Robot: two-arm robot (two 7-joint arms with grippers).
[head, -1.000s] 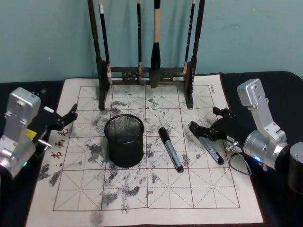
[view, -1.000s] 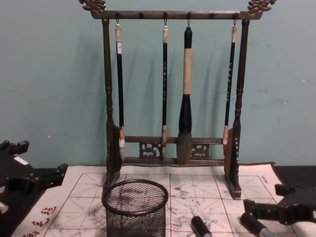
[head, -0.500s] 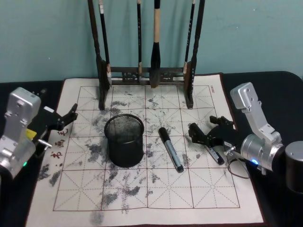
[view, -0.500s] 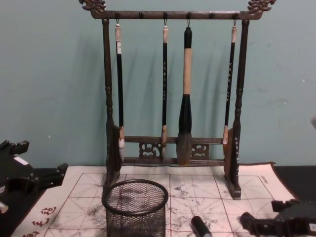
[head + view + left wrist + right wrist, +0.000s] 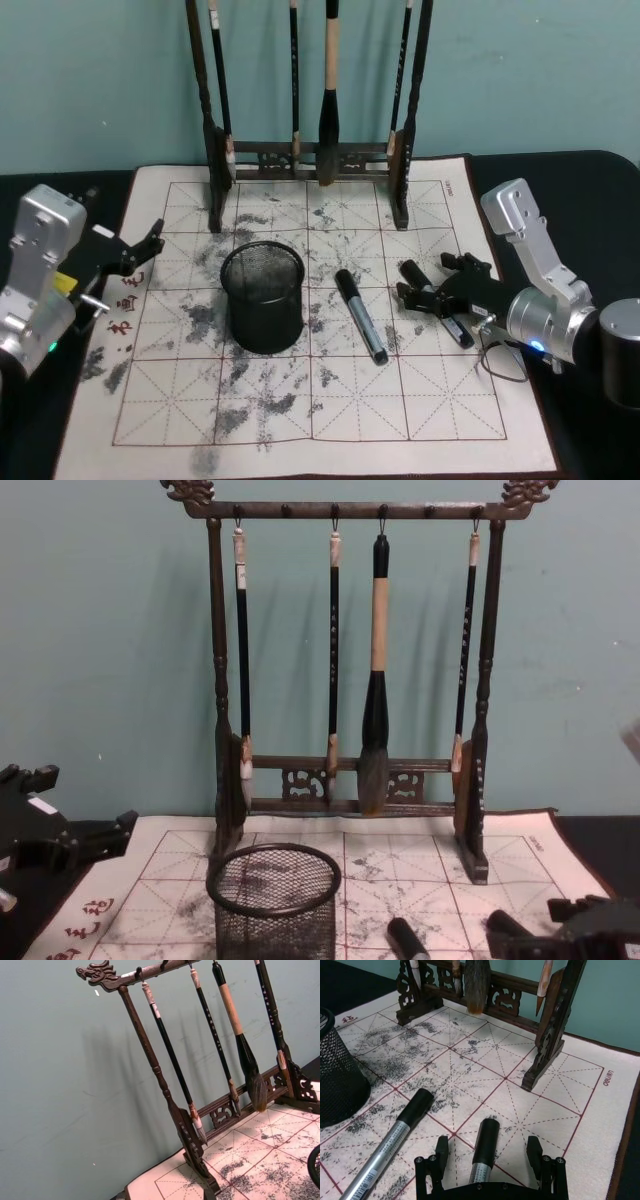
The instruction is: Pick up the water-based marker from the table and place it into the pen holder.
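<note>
Two silver water-based markers with black caps lie on the cream mat of the table [image 5: 330, 420]. One marker [image 5: 360, 315] [image 5: 390, 1145] rests beside the black mesh pen holder [image 5: 262, 298] [image 5: 272, 900]. Farther right is the other marker [image 5: 460, 333] [image 5: 485, 1152]. My right gripper [image 5: 432, 280] [image 5: 487, 1144] is open, low over the mat, with one finger on each side of this marker's capped end and not touching it. At the mat's left edge my left gripper [image 5: 140, 250] [image 5: 70, 840] is parked, open and holding nothing.
A tall dark wooden brush rack [image 5: 310, 160] [image 5: 170, 1105] with several hanging brushes stands at the back of the mat, behind the holder. Its right foot [image 5: 545, 1055] is just beyond my right gripper. The dark table surface [image 5: 590, 200] shows around the mat.
My right gripper has come down and slid left along the right-hand marker, so its fingers now straddle it. In the chest view it sank lower. Left arm, holder and middle marker have not moved.
</note>
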